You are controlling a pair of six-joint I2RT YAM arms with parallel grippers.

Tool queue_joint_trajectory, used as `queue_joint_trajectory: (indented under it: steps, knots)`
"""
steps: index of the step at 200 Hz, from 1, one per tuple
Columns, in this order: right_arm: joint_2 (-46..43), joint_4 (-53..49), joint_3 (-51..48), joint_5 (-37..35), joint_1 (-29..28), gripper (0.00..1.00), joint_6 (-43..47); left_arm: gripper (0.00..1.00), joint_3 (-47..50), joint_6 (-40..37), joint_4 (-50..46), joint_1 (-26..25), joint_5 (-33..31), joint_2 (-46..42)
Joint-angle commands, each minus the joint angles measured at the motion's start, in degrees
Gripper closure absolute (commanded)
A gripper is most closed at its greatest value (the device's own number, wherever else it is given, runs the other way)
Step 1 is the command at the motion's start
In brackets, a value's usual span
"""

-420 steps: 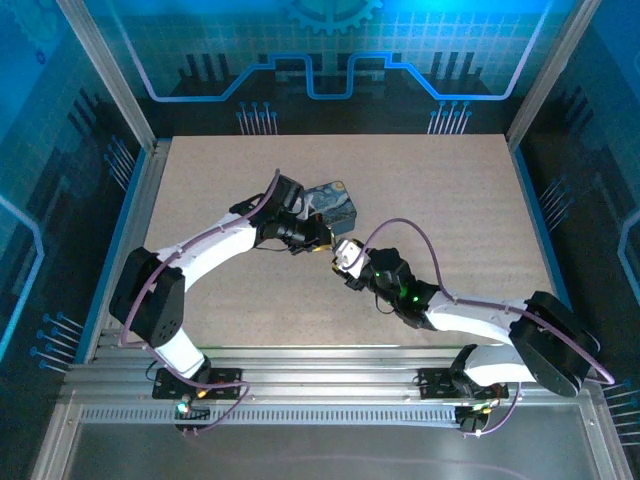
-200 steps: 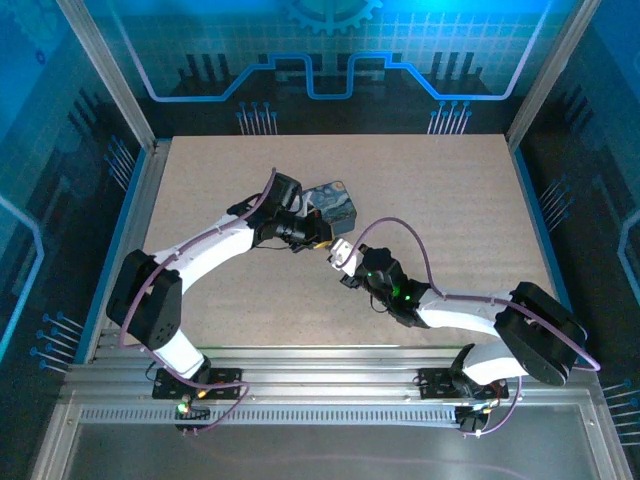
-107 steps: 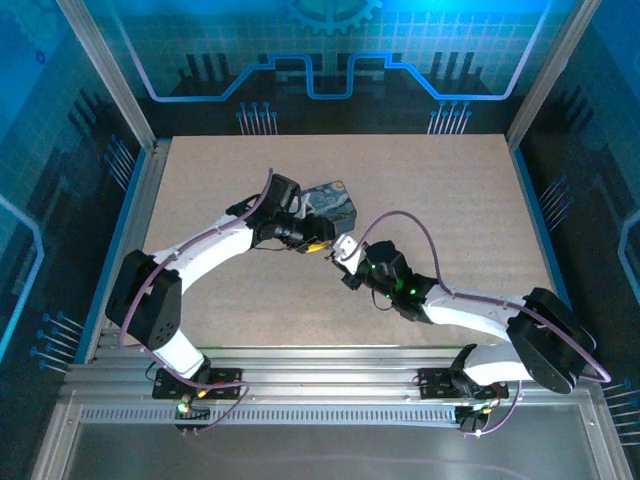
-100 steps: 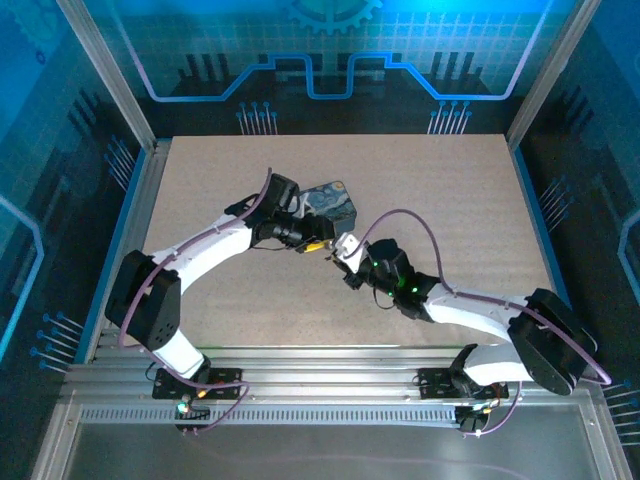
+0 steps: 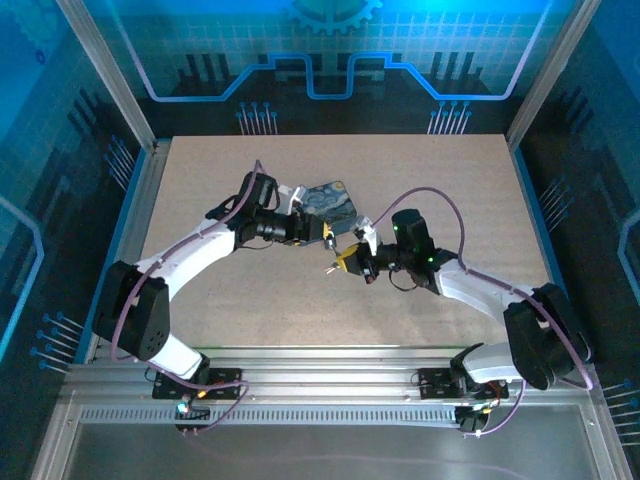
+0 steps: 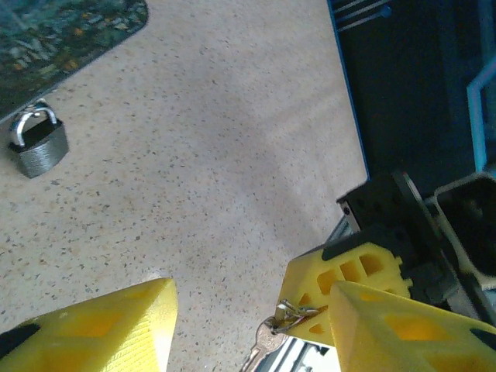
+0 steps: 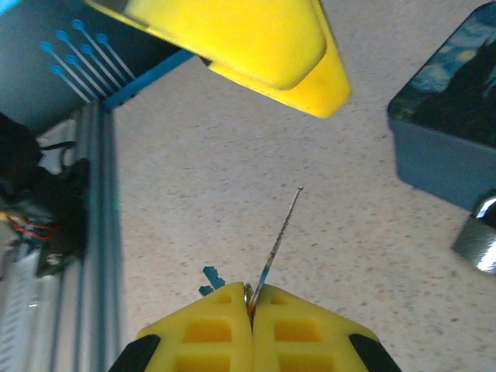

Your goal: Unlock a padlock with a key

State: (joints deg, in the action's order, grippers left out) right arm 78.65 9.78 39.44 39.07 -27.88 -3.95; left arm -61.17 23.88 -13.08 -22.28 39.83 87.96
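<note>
My right gripper is shut on the key, whose thin blade sticks out ahead of the fingertips over the table. In the top view that right gripper holds the key just below my left gripper. The left gripper is open with nothing between its fingers; the key and its ring hang at the right gripper's yellow finger close by. The small silver padlock stands upright on the table against the box edge, its shackle closed, and the padlock also shows at the frame's right edge.
The dark blue box with the painting print lies behind both grippers, with the box near the padlock. The left gripper's yellow finger hangs above the key. Bare tabletop stretches to the right and front.
My left gripper has opened and risen a little. The right wrist has turned, and its shut gripper now carries the key alone.
</note>
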Motion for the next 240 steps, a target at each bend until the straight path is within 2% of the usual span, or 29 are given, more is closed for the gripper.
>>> queue_joint_trajectory:
  steps: [1, 52, 130, 220, 240]
  knots:
    - [1.95, -4.71, 3.06, 9.05, 0.91, 1.0, -1.95, 0.45, 1.95, -5.24, 3.69, 0.07, 6.2, 0.09]
    - [3.78, -4.16, 4.32, 11.77, 1.68, 1.0, -4.3, 0.47, 5.49, -2.2, 11.34, -0.3, 12.03, 0.57]
    - [5.5, -3.2, 6.31, 13.58, 2.74, 1.0, -6.24, 0.53, 8.08, 1.87, 17.16, -1.75, 13.56, 1.0]
    - [7.0, -2.46, 7.28, 14.15, 2.7, 1.0, -7.22, 0.79, 8.17, 2.66, 17.97, -1.96, 13.82, 2.13]
    - [7.45, -2.49, 7.4, 14.0, 2.83, 1.0, -7.49, 0.82, 8.16, 2.86, 18.31, -1.96, 13.84, 2.15]
